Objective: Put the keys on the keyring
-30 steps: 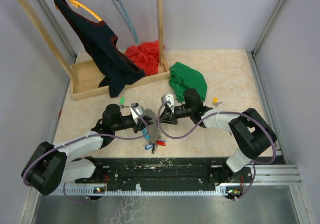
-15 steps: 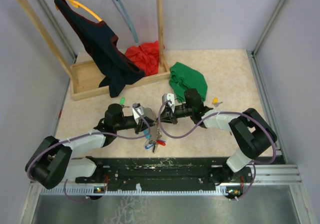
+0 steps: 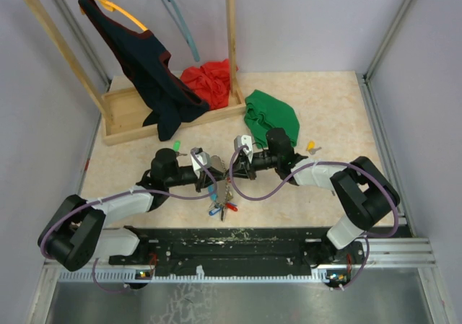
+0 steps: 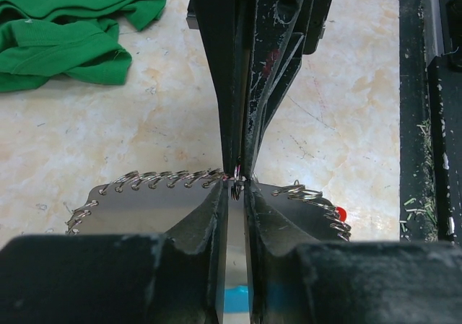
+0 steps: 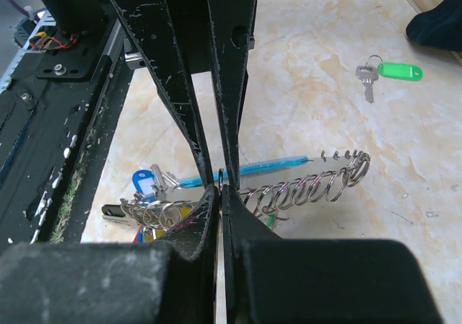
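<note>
I am clenching my left fingers [image 4: 198, 219] on the keyring [image 3: 222, 190] over the middle of the table [image 3: 332, 100], pinching its wire between the tips. My right fingers [image 5: 242, 226] are gripping the same ring from the opposite side, tip to tip with the left ones. The ring's cluster of coloured-tagged keys [image 3: 222, 208] is sitting just nearer the arm bases. A green-tagged key [image 5: 390, 71] is lying apart beyond my left arm, and a yellow-tagged key [image 3: 312, 148] is lying beyond my right arm, near a green shirt [image 3: 271, 115].

Overhead camera looks down across the beige marbled table [image 3: 332, 107] from its near edge; close-up wrist cameras face each other, sharing the silver wire keyring [image 5: 303, 188].
</note>
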